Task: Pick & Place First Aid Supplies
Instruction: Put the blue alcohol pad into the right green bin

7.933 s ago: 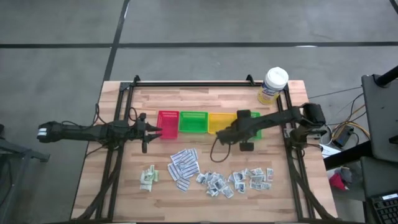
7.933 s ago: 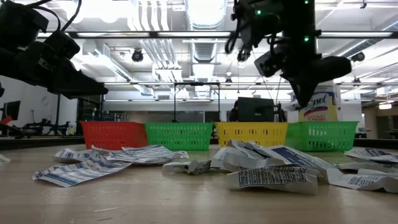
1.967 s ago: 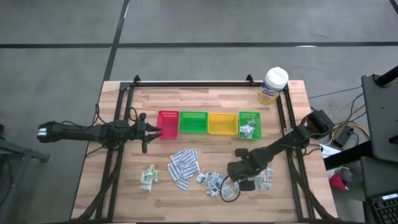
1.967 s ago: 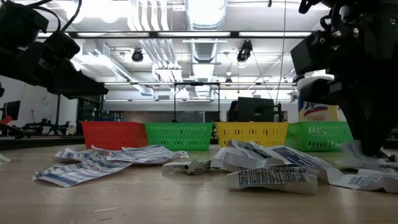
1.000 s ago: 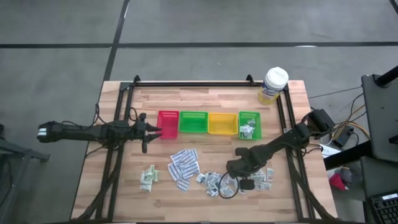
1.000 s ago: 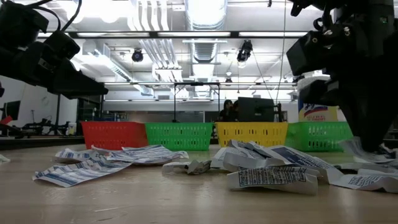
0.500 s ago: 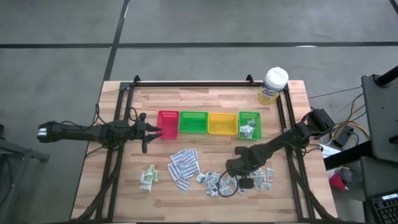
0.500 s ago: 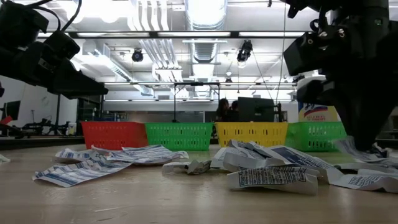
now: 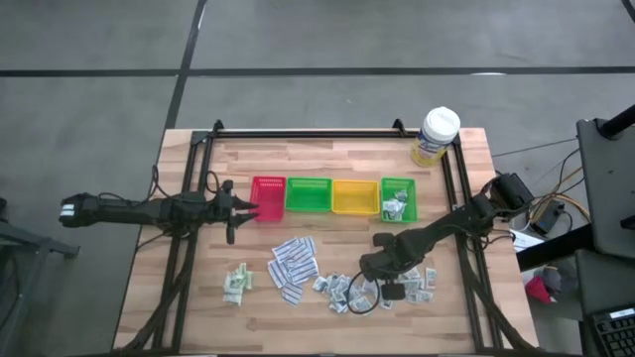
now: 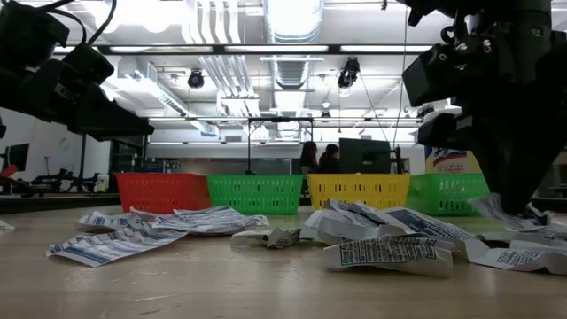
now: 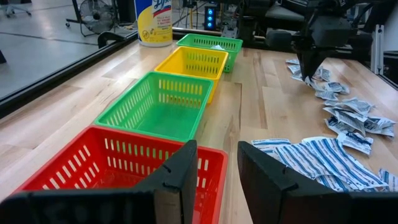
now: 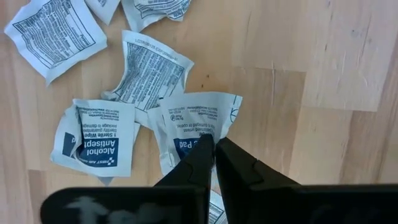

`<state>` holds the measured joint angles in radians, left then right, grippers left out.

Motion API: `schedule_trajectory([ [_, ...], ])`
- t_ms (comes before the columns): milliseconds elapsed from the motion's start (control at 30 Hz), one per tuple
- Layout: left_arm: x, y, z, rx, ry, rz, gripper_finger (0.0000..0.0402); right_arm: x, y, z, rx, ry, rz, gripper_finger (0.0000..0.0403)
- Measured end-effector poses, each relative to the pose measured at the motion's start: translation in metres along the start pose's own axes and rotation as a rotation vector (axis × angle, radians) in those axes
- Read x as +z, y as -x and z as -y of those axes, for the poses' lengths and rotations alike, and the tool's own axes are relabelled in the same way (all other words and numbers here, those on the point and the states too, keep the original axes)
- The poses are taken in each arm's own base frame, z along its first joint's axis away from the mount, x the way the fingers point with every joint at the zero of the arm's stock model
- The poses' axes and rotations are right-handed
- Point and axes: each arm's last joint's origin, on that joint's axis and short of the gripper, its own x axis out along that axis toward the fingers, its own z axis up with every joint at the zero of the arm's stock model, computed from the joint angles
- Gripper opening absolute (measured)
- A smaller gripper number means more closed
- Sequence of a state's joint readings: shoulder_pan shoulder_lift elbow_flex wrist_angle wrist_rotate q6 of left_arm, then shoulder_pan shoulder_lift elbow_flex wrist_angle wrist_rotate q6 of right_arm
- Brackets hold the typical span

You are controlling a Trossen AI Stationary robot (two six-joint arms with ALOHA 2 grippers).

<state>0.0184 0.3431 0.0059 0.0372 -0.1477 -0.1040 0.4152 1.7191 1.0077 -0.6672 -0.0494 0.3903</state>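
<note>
The first aid supplies lie loose on the wooden table: green-white sachets (image 9: 236,283), long striped strips (image 9: 293,263) and small white square packets (image 9: 342,290). My right gripper (image 12: 214,142) points down over the square packets, shut on one printed white packet (image 12: 196,121). Back at the table's left, my left gripper (image 11: 214,163) stays open, level, at the near rim of the red tray (image 11: 118,162), touching nothing. My right gripper comes from above, pointing down, with its two fingertips (image 12: 204,147) closed together on the near edge (image 12: 219,127) of the white packet. The fingers hide the place of contact. In the low view the packet (image 10: 489,211) rises slanting beside the fingers, its other end among the packets on the table.
Red (image 9: 268,196), green (image 9: 308,195), yellow (image 9: 354,196) and a second green tray (image 9: 389,187), which holds a few packets, stand in a row across the table's middle. A white-lidded tub (image 9: 437,136) stands at the far right corner. More packets (image 9: 419,283) lie right of my right gripper.
In the low view the slanting packet beside my right gripper's fingers has shifted a little toward the table's left, together with the gripper. My left arm has kept still.
</note>
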Motion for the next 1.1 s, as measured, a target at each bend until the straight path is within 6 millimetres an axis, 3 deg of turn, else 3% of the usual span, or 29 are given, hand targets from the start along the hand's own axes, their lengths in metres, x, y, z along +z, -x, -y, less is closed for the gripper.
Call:
schedule_trajectory([
  [267, 0.0000, 0.0000, 0.0000, 0.000, 0.000, 0.000, 0.0113, 0.0002, 0.0000, 0.0001, -0.004, 0.000, 0.003, 0.0056],
  [1100, 0.0000, 0.0000, 0.0000, 0.000, 0.000, 0.000, 0.0113, 0.0064, -0.0010, -0.0006, -0.003, 0.048, 0.082, 0.0071],
])
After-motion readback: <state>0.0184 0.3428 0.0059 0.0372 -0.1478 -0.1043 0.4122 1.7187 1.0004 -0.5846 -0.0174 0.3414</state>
